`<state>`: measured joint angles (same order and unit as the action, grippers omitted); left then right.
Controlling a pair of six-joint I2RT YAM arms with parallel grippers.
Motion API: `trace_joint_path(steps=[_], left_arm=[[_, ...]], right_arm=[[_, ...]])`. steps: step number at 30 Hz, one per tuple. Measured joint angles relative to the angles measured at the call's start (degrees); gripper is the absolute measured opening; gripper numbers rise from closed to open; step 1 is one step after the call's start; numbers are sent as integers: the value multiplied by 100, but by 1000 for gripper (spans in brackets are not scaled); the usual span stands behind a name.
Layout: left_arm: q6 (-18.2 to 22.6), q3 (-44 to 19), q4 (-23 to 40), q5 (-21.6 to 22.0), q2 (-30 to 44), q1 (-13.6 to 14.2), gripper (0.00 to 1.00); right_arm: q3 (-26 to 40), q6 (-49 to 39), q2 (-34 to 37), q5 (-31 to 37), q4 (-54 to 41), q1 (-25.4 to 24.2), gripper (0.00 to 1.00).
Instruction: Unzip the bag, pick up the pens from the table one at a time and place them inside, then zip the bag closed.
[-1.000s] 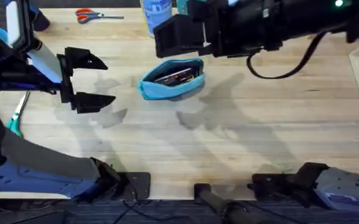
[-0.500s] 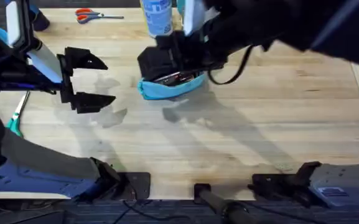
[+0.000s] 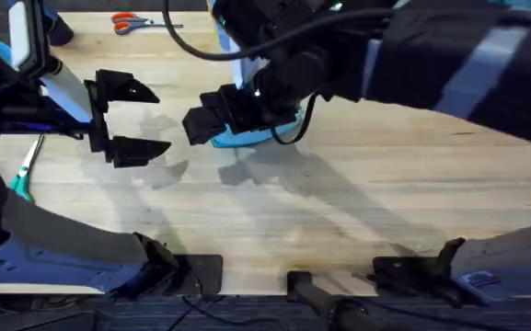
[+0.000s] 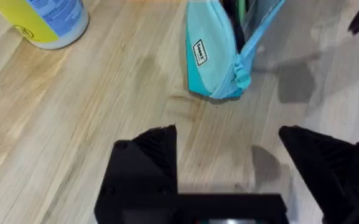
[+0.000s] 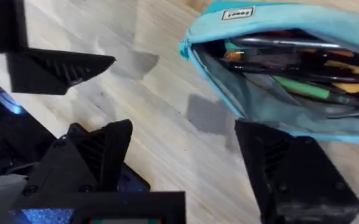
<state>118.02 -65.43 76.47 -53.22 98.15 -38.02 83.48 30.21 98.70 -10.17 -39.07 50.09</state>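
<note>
Turquoise bag (image 5: 279, 62) unzipped, gaping, pens (image 5: 291, 65) inside; right pincer (image 5: 185, 155) wide, left pincer (image 4: 229, 162) wide.

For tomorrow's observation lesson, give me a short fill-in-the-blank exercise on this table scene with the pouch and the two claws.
1. The bag lies with its zipper ____, pens visible inside.
2. The left claw has its fingers ____, holding nothing.
3. The right claw hangs close beside the ____.
4. The scissors at the table's far edge have ____ handles.

Missing words: open; open; bag; orange
</note>
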Motion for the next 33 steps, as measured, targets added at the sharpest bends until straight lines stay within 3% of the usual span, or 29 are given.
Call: trace_joint_path(steps=[14,33], left_arm=[[0,0,-2,-1,0,0,994],[0,0,0,-1,0,0,994]], right_arm=[[-9,99,107,-145,306,0,995],[-9,991,467,96,735,168,996]])
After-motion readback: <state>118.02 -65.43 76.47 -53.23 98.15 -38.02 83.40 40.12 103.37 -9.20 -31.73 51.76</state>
